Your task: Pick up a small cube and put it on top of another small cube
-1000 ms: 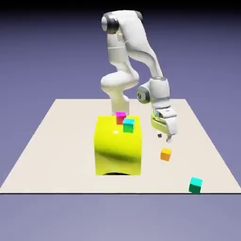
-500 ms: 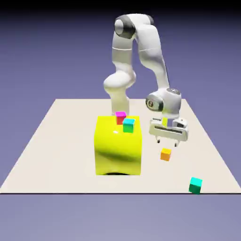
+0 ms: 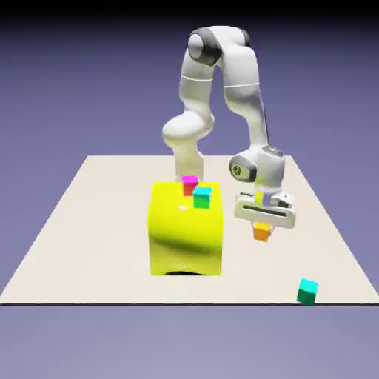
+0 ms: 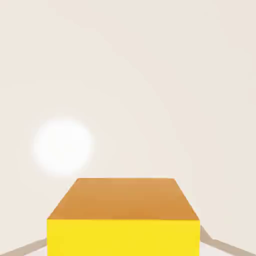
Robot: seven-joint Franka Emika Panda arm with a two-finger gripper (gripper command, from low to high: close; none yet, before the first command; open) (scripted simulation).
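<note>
The small cube (image 3: 260, 235), orange with a lighter top, sits between the fingers of my gripper (image 3: 262, 226), to the right of the big yellow block in the exterior view. The gripper points straight down and is shut on this cube. In the hand view the small cube (image 4: 123, 220) fills the bottom middle and hides most of both fingers; only thin grey slivers show at its lower corners. Other small cubes are a red one with a magenta top (image 3: 189, 184) and a green one with a cyan top (image 3: 202, 197), both on the yellow block.
The big yellow block (image 3: 185, 237) stands left of the gripper, close to it. Another green cube with a cyan top (image 3: 307, 291) lies near the front right corner of the beige table (image 3: 89, 244).
The hand turned, came down over the orange cube and shut on it. The cube now shows slightly higher in the exterior view than before.
</note>
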